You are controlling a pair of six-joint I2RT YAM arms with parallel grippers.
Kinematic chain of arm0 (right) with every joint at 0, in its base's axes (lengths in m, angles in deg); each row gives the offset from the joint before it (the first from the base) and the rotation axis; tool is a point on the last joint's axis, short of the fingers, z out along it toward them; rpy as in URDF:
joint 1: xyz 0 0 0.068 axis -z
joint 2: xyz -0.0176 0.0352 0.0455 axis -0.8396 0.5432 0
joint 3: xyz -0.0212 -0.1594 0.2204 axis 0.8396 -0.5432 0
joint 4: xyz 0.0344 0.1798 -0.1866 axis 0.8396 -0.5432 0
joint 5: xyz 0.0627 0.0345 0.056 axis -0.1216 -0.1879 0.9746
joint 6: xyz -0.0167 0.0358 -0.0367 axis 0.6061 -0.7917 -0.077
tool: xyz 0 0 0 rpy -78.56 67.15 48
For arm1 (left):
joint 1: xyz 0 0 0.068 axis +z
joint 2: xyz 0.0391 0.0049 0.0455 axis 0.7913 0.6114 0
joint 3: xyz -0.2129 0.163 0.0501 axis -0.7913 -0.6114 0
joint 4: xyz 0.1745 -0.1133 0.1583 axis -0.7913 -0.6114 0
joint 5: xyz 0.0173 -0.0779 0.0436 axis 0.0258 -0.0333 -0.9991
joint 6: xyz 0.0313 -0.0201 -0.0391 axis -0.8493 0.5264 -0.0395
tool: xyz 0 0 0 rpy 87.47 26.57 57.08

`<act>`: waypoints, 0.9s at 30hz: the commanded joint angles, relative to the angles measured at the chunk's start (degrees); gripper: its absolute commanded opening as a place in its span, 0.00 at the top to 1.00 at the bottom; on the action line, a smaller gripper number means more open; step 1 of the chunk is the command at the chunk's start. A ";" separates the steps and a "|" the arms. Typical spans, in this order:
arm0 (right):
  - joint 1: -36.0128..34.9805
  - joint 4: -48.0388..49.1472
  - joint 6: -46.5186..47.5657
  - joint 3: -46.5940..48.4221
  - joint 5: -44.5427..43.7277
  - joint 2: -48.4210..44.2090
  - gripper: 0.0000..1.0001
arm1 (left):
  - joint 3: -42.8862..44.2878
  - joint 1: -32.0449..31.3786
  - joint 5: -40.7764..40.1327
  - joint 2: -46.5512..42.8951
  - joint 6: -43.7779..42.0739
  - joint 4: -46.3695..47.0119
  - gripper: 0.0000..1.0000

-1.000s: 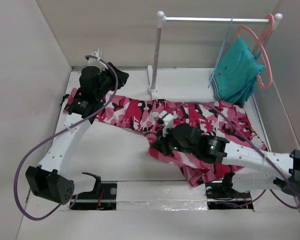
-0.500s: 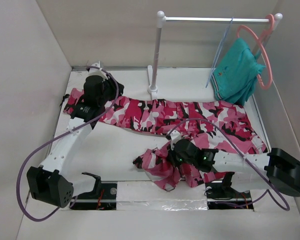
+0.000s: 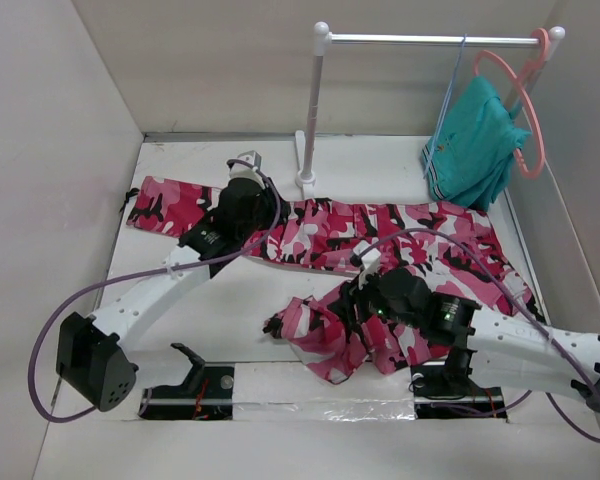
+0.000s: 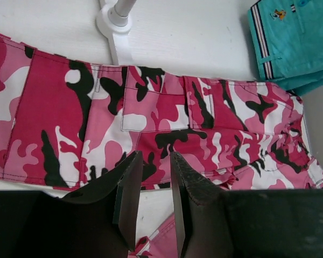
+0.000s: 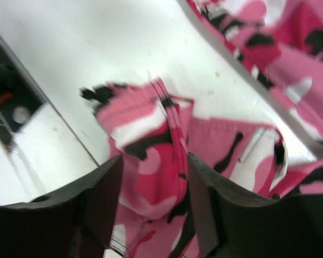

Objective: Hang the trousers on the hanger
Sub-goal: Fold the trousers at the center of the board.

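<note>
The camouflage trousers [image 3: 310,225] lie spread across the table from far left to right. One leg is folded forward into a bunch [image 3: 315,335] near the front edge. My left gripper [image 3: 260,212] hovers over the middle of the trousers, its jaws a little apart and empty. In the left wrist view it [image 4: 151,161] sits above the near hem of the trousers [image 4: 167,107]. My right gripper [image 3: 348,303] is part open and closing above the bunched leg [image 5: 151,140], jaws either side of a seam. The light-blue wire hanger [image 3: 445,100] hangs on the rail.
A white rail stand [image 3: 310,100] has its base [image 4: 116,21] just behind the trousers. A salmon-pink hanger [image 3: 528,110] holds a teal garment [image 3: 475,145], which also shows in the left wrist view [image 4: 296,37]. White walls enclose the table on the left, back and right.
My right gripper dragged one trouser leg toward the front edge, then let go and moved lower. My left arm moved lower and a little to the right over the trousers.
</note>
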State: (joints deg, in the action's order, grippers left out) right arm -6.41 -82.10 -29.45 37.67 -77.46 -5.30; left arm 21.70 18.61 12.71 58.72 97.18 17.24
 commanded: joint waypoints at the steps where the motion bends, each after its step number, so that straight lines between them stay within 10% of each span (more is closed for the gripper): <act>1: -0.57 0.83 2.66 2.62 2.41 1.50 0.48 | 1.67 -0.94 -4.61 -1.37 1.43 1.15 0.75; 2: -0.57 0.74 2.74 2.88 1.63 3.95 0.58 | 0.53 -1.72 -4.43 -2.34 1.44 0.80 0.75; 3: -0.57 -1.26 2.83 3.50 0.84 4.84 0.97 | -3.23 -2.86 -5.82 -3.65 1.52 0.36 0.75; 4: -1.26 -2.33 2.40 4.55 -0.13 5.37 1.00 | -5.44 -4.44 -7.40 -6.53 1.61 0.09 0.75; 11: 0.48 -4.00 0.28 -0.54 -7.17 -9.89 1.00 | -16.88 -25.87 -20.49 -9.91 12.41 -8.43 0.80; 16: 1.81 -9.28 -0.59 -1.86 -7.52 -17.11 0.89 | -18.12 -35.55 -25.60 -2.90 18.48 -9.84 0.65; 27: 2.33 -11.22 -5.08 -6.25 -4.36 -20.62 0.83 | -13.81 -36.80 -33.69 12.15 20.68 -10.54 0.42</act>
State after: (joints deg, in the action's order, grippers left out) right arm -4.42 -93.09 -32.82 32.08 -82.88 -23.72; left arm 5.07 -18.08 -16.04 70.37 116.05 7.01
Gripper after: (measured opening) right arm 0.165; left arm 0.571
